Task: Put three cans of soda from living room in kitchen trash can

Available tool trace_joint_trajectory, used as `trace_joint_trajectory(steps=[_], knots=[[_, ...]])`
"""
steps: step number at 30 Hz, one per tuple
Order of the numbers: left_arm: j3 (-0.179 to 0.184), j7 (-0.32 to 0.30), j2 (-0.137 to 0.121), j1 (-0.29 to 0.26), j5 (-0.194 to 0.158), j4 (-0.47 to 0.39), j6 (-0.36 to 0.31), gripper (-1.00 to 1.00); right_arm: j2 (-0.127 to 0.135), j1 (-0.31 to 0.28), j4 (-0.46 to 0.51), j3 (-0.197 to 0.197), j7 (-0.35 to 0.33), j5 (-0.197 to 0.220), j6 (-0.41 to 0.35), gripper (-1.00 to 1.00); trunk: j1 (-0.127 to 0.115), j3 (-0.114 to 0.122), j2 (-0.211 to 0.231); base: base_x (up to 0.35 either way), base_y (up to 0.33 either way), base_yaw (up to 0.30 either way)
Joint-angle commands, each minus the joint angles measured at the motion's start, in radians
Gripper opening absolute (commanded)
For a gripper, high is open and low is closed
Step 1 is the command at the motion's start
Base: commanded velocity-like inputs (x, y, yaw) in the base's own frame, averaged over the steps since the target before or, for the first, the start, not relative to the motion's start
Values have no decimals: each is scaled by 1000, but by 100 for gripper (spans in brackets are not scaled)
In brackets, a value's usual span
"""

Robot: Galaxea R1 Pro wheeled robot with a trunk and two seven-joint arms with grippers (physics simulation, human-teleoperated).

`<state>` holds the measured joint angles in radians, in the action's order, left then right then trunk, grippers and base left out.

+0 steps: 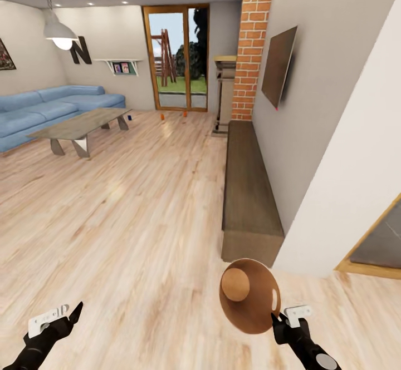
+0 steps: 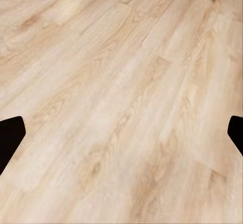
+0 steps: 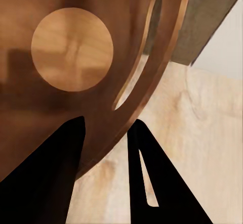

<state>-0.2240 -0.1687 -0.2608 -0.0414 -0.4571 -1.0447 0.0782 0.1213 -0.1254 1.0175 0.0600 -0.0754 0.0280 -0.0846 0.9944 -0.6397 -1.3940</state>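
I am in the living room, and the kitchen is out of view. My right gripper (image 1: 277,320) is shut on the rim of the tash can (image 1: 248,297), a wood-brown bin held tilted low at the right with its dark inside facing me. In the right wrist view the fingers (image 3: 152,183) straddle the rim of the tash can (image 3: 30,107), one inside and one outside. Far off on the floor by the glass doors stand three can of soda: a dark blue one (image 1: 130,117), an orange one (image 1: 162,117) and another orange one (image 1: 185,113). My left gripper (image 1: 72,313) hangs open over bare floor (image 2: 121,102).
A long low dark wood bench (image 1: 248,192) runs along the right wall under a wall TV (image 1: 278,67). A grey coffee table (image 1: 83,125) and a blue corner sofa (image 1: 50,105) stand at the left. A white wall corner (image 1: 356,181) juts in at the right. Wide wood floor lies between.
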Motion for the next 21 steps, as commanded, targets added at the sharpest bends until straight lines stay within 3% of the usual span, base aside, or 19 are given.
trace_joint_trajectory(steps=[1, 21], knots=[[0, 0, 0, 0, 0, 0, 0, 100, 0, 0, 1, 0, -3, 3, 0, -100, 0, 1, 0, 319, 81, 239], [0, 0, 0, 0, 2, 0, -2, 100, 0, 0, -41, 4, -3, 1, 3, -100, 0, 12, 0, 285, 167, 239]])
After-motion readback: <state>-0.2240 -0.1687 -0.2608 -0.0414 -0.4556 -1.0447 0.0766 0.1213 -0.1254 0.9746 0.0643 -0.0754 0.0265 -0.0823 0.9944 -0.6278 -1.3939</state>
